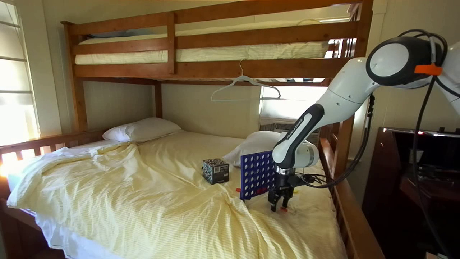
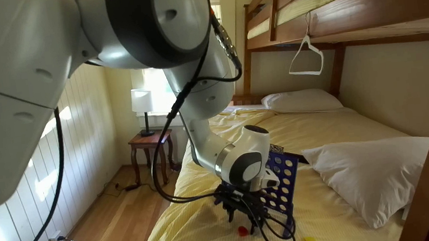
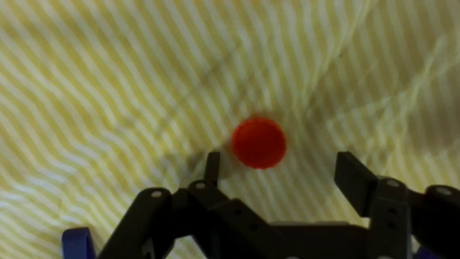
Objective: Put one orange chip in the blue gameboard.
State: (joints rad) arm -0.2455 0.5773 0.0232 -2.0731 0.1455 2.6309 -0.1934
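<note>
You can read "FRANKA EMIKA" along the dark strip of your arm [image 1: 343, 93] in an exterior view; the cube [image 1: 215, 171] on the bed [image 1: 143, 201] carries pale print on one dark side and a busy pattern elsewhere, but the words are too small to make out. Your gripper [image 1: 279, 208] points down with its jaws spread wide. In the wrist view, your chip [image 3: 259, 142] lies flat on the striped cover [image 3: 107, 72], between the lines of the two fingers [image 3: 354, 181] and slightly beyond their tips, nearer the finger on that view's left, with cloth showing on both sides of it. The board [image 1: 254, 173] stands upright on the bed just beside your gripper, partly hidden by the arm in both exterior views, and you can see red low in its grid. Another orange piece [image 1: 238, 190] sits just beside the board's edge, and a yellow piece [image 2: 310, 240] lies on the bed near the board's foot. Above, a hanger [image 1: 243, 77] hangs from the upper bunk [image 1: 215, 68].
</note>
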